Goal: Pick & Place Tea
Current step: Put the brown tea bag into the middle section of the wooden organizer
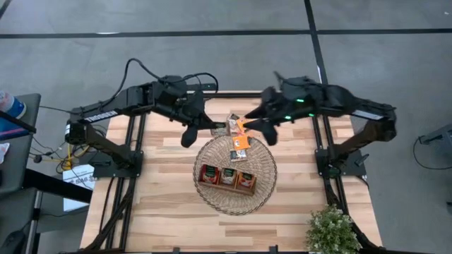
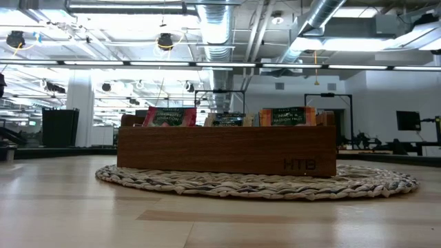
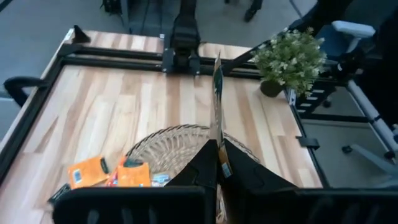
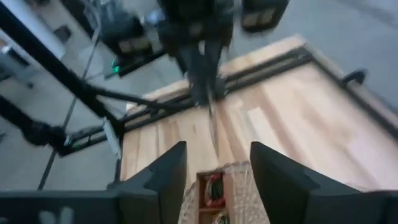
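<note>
A round wicker basket [image 1: 235, 199] lies mid-table with a brown wooden tray [image 1: 227, 177] in it. Tea sachets [image 2: 169, 117] stand upright in the tray's compartments. Loose orange tea sachets [image 1: 241, 142] lie at the basket's far rim, also in the left wrist view [image 3: 87, 171]. My left gripper [image 3: 217, 163] is above the basket's far left side [image 1: 191, 134], shut on one tea sachet [image 3: 217, 93] that shows edge-on. My right gripper [image 4: 214, 171] hovers open over the basket's far right side [image 1: 257, 125], nothing between its fingers; it faces the held sachet [image 4: 212, 121]. My left gripper pinches one end of the tea sachet [image 3: 218, 144] between its two fingers [image 3: 200, 167]. The fingers slant downward. The sachet sticks out past the fingertips, edge-on to the wrist camera, and is lifted clear above the basket.
A potted plant [image 1: 330, 229] stands at the table's near right corner. Black frame rails [image 1: 134, 169] run along the table's left and right sides. Bare wood lies near the front edge [image 1: 212, 233].
</note>
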Robot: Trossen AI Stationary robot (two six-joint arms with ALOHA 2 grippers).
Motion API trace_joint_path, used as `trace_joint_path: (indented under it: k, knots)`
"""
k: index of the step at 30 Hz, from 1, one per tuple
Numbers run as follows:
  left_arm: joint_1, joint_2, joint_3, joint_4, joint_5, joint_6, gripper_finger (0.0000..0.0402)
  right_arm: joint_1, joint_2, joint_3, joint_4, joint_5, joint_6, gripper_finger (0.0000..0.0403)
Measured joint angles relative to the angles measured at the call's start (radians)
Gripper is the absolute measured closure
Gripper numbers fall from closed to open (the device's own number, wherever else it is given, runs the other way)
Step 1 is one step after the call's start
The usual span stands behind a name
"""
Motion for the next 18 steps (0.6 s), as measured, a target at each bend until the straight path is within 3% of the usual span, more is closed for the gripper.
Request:
trace_joint_path:
  k: [10,18]
  knots:
    - [-0.125,0.006,-0.138,0.135,-0.088,0.008,0.0401,0.216,-0.096,0.001,-0.021,0.328,0.066,0.0222]
    - [-0.193,0.013,-0.354,0.345,-0.130,0.003,0.0401,0.313,-0.057,0.001,-0.033,0.414,0.080,0.0242]
